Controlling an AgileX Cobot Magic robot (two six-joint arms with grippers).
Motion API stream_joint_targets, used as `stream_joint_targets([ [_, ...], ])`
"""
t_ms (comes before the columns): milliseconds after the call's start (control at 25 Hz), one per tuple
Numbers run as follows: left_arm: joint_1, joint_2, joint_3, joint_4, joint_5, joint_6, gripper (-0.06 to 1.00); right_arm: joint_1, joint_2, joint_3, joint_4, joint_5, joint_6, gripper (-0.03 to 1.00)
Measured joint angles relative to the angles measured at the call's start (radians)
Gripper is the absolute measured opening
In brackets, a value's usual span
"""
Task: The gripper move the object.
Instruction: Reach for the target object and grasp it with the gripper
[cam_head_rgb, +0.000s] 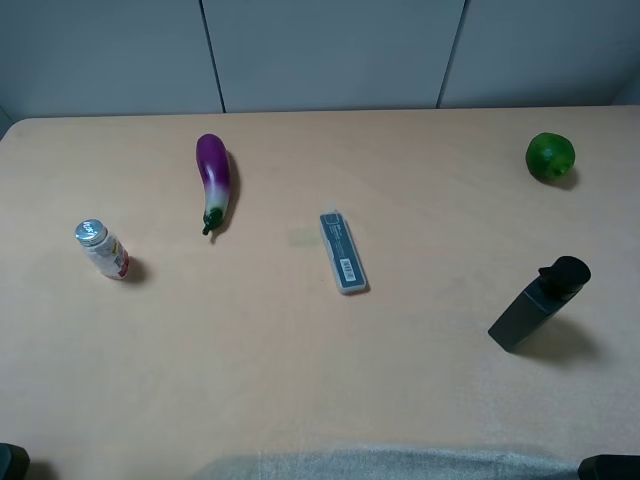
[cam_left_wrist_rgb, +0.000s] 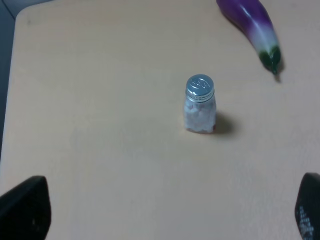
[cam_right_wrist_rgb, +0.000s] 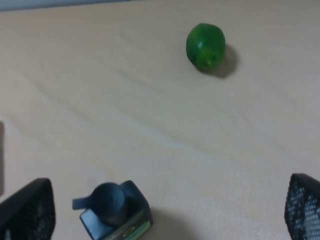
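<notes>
The object, a small glossy green lime-like fruit (cam_head_rgb: 550, 156), lies alone at the far right of the tan table (cam_head_rgb: 300, 360). The right wrist view shows the fruit (cam_right_wrist_rgb: 205, 46) well ahead of my right gripper (cam_right_wrist_rgb: 166, 210), whose two black fingers stand wide apart at the frame's edges, open and empty. My left gripper (cam_left_wrist_rgb: 167, 210) is open too, with nothing between its fingers, hovering over the table's left side. Neither gripper touches anything.
A black angular bottle (cam_head_rgb: 538, 303) stands between my right gripper and the fruit, seen close up (cam_right_wrist_rgb: 114, 210). A purple eggplant (cam_head_rgb: 213, 180), a small silver-capped bottle (cam_head_rgb: 101, 248) and a grey flat case (cam_head_rgb: 343, 252) lie left and centre.
</notes>
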Motion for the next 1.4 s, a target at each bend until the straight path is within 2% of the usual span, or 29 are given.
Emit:
stream_joint_targets([
  [800, 0.0, 0.0, 0.0, 0.0, 0.0, 0.0, 0.97, 0.0, 0.542, -0.333, -0.011, 0.003, -0.009, 0.69],
  [1400, 0.0, 0.0, 0.0, 0.0, 0.0, 0.0, 0.97, -0.004, 0.872, -0.577, -0.019, 0.078, -0.031, 0.69],
])
